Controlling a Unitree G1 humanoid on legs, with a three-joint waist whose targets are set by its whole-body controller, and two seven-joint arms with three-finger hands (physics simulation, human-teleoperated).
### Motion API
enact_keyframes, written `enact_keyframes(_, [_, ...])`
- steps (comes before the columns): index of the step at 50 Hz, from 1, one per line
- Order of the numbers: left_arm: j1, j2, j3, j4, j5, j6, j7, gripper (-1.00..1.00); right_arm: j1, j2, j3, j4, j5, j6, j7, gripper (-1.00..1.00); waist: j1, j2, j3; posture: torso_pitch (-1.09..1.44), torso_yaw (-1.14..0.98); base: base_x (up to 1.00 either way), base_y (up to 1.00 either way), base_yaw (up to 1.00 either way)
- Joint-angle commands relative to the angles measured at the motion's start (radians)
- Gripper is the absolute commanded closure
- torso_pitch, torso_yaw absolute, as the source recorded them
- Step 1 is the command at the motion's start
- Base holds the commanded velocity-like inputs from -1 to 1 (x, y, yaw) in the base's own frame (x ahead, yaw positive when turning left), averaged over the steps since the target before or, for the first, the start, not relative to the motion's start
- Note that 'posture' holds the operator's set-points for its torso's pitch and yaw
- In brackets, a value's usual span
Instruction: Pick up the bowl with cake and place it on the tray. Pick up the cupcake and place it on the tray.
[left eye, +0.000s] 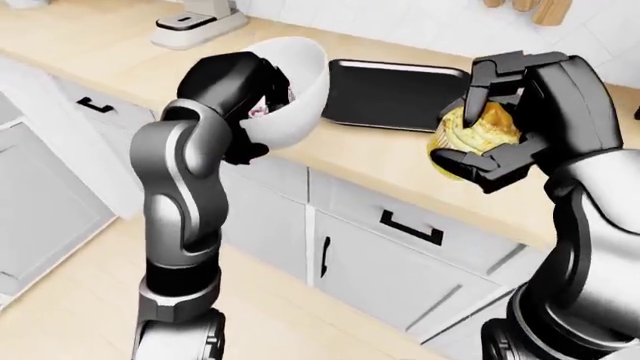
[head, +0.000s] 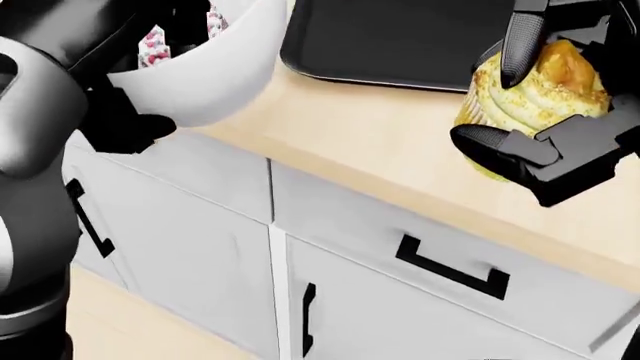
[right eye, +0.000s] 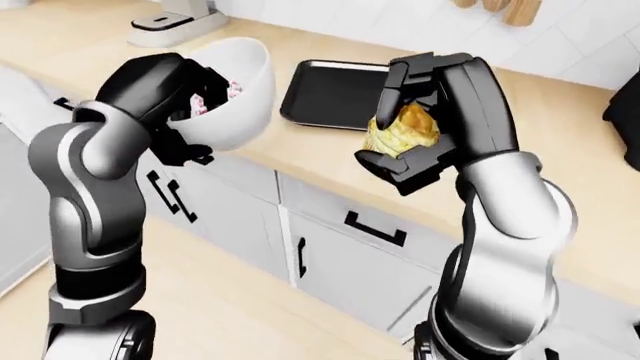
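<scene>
A: Two hands up, both loaded. Left hand (right eye: 185, 94) has its fingers clamped on the bowl (right eye: 235, 94), gripping at the rim on the view's left side. Bowl's in the air, tilted, mouth tipped toward the arm.

B: Cake in it?

A: Yes, the cake (head: 155, 41) shows as pink-and-white speckled stuff inside, mostly hidden by the hand. Best seen in head view, top left.

B: Where's the bowl against the counter?

A: Held above the counter (left eye: 400, 161) edge, left of the tray (left eye: 395, 94) in both eye views. Not touching either. White bowl, white cabinets below.

B: Right hand?

A: Right hand (left eye: 500, 120) wrapped round the cupcake (left eye: 480, 135). One finger over the top, thumb part under the base. Closed grip, cupcake lifted off the counter, tilted sideways some. Yellow frosting, golden top.

B: Over the tray?

A: No. Eye views put it right of the tray and lower in frame, over bare counter near the edge. Head view shows it just beside the tray's lower right corner.

B: Tray state?

A: Black, flat, lying on the counter. Nothing on the part that shows, though the hands cover bits of it.

B: Other stuff?

A: Grey appliance base (left eye: 200, 22) at top left of the left-eye view, on the counter, well apart from the tray. Drawer with a black handle (left eye: 410, 225) under the counter, cabinet door below it. Wood floor (left eye: 60, 307) at the bottom left.
</scene>
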Motion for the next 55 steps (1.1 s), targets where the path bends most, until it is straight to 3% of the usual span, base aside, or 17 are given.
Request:
enact_keyframes(1, [-0.06, 0.005, 0.005, -0.054, -0.01, -0.034, 0.09, 1.0, -0.03, -0.017, -0.015, -0.001, 0.026, -0.043, -0.063, 1.0, -0.003, 0.01, -0.035, 0.0, 0.0, 0.0, 0.0, 0.0])
enact_keyframes(3, [-0.061, 0.007, 0.006, -0.057, -0.009, -0.032, 0.088, 1.0, -0.051, -0.033, -0.007, -0.003, 0.036, -0.014, -0.075, 1.0, -0.001, 0.018, -0.063, 0.0, 0.0, 0.04, 0.0, 0.0])
enact_keyframes(9, [-0.07, 0.015, 0.011, -0.054, -0.008, -0.035, 0.097, 1.0, -0.044, -0.049, -0.002, -0.007, 0.063, -0.004, -0.106, 1.0, 0.006, 0.026, -0.013, 0.0, 0.0, 0.31, -0.07, 0.0])
enact_keyframes(11, [-0.074, 0.016, 0.012, -0.049, -0.011, -0.035, 0.107, 1.0, -0.043, -0.052, -0.003, -0.007, 0.07, -0.004, -0.112, 1.0, 0.011, 0.024, -0.022, 0.0, 0.0, 0.5, -0.17, 0.0])
enact_keyframes(13, [-0.074, 0.018, 0.013, -0.048, -0.012, -0.035, 0.111, 1.0, -0.039, -0.054, -0.005, -0.005, 0.078, -0.011, -0.118, 1.0, 0.018, 0.006, -0.026, 0.0, 0.0, 0.5, -0.18, 0.0])
enact_keyframes(15, [-0.077, 0.02, 0.013, -0.057, -0.011, -0.031, 0.104, 1.0, -0.038, -0.055, -0.005, -0.001, 0.084, -0.016, -0.123, 1.0, 0.02, -0.046, -0.038, 0.0, 0.0, 0.51, -0.18, 0.0])
enact_keyframes(16, [-0.077, 0.018, 0.011, -0.065, -0.01, -0.027, 0.097, 1.0, -0.039, -0.057, -0.003, -0.002, 0.085, -0.013, -0.125, 1.0, 0.012, -0.02, -0.029, 0.0, 0.0, 0.5, -0.18, 0.0])
enact_keyframes(18, [-0.077, 0.017, 0.009, -0.076, -0.008, -0.025, 0.091, 1.0, -0.037, -0.058, -0.002, 0.001, 0.089, -0.017, -0.129, 1.0, 0.012, -0.035, -0.015, 0.0, 0.0, 0.5, -0.18, 0.0])
enact_keyframes(23, [-0.079, 0.018, 0.012, -0.078, -0.012, -0.025, 0.091, 1.0, -0.047, -0.064, 0.01, 0.005, 0.086, -0.009, -0.132, 1.0, 0.0, 0.005, -0.013, 0.0, 0.0, 0.51, -0.16, 0.0])
enact_keyframes(28, [-0.081, 0.022, 0.016, -0.076, -0.019, -0.025, 0.093, 1.0, -0.059, -0.067, 0.01, 0.005, 0.083, 0.002, -0.13, 1.0, -0.004, 0.023, -0.034, 0.0, 0.0, 0.47, 0.0, 0.0])
enact_keyframes(31, [-0.088, 0.019, 0.017, -0.08, -0.033, -0.012, 0.085, 1.0, -0.06, -0.07, 0.007, -0.004, 0.084, 0.005, -0.125, 1.0, 0.001, 0.077, -0.051, 0.0, 0.0, 0.08, 0.0, 0.0])
enact_keyframes(32, [-0.092, 0.017, 0.016, -0.086, -0.038, -0.007, 0.08, 1.0, -0.062, -0.073, 0.006, -0.008, 0.084, 0.009, -0.123, 1.0, -0.006, 0.051, -0.035, 0.0, 0.0, 0.0, 0.0, 0.0])
enact_keyframes(33, [-0.098, 0.022, 0.017, -0.085, -0.024, 0.007, 0.072, 1.0, -0.057, -0.074, 0.001, -0.009, 0.086, 0.004, -0.122, 1.0, -0.011, 0.073, -0.007, 0.0, 0.0, 0.0, 0.0, 0.0])
enact_keyframes(39, [-0.091, 0.023, 0.013, -0.107, -0.031, -0.007, 0.062, 1.0, -0.068, -0.093, -0.003, -0.035, 0.086, 0.038, -0.112, 1.0, -0.014, 0.032, 0.0, -0.05, 0.0, 0.0, 0.0, 0.0])
enact_keyframes(45, [-0.09, 0.025, 0.013, -0.122, -0.035, -0.009, 0.048, 1.0, -0.074, -0.1, -0.001, -0.038, 0.084, 0.046, -0.109, 1.0, 0.018, -0.043, -0.058, -0.11, 0.0, 0.0, 0.0, 0.0])
enact_keyframes(46, [-0.088, 0.024, 0.013, -0.119, -0.036, -0.01, 0.05, 1.0, -0.076, -0.102, -0.002, -0.04, 0.083, 0.049, -0.108, 1.0, 0.017, -0.021, -0.057, -0.12, 0.0, 0.0, 0.0, 0.0])
enact_keyframes(55, [-0.083, 0.023, 0.012, -0.065, -0.04, -0.036, 0.081, 1.0, -0.088, -0.097, 0.004, -0.009, 0.087, 0.027, -0.118, 1.0, 0.008, -0.002, -0.116, -0.2, 0.0, 0.0, 0.0, 0.0])
